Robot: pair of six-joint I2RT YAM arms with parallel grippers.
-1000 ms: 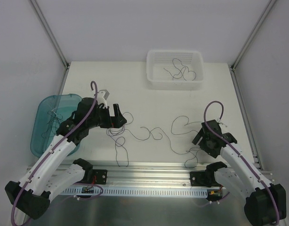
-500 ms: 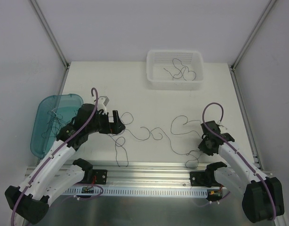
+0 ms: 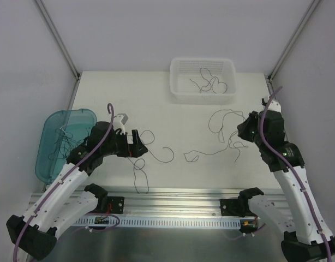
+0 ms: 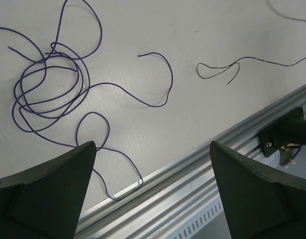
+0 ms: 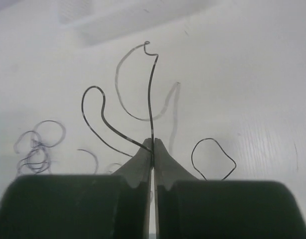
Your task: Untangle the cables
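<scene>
Okay, right claw is pressed tight on the black wire, pinching it at the very fingertips. It's raised over the right side of the table. The wire curls up and out in springy loops, and its tail looks to trail back down toward the middle.

Left claw is spread wide, hanging over the purple coil and gripping nothing. The coil lies flat, front left. More wires sit in the basket at the back and in the teal bin on the left.

Risks, as I judge them:
- Slip. The wire is hair-thin and held only at the tips, so a quick swing or a tug from the tail could pull it free.
- Snag. The black tail end lies near the purple stray end, apart but not by much. Dragged sideways, its hook could catch the purple, and nothing pins that coil down.
- Recoil. The loops above the claw are stiff and bouncy and could flick onto the wrist or the arm's hose.
- Re-tangle. If it goes into the basket, it lands on the wires already there and may knot with them.
- Rail. One purple loop reaches the rail at the front edge, so a pull could lodge it in a slot.
</scene>
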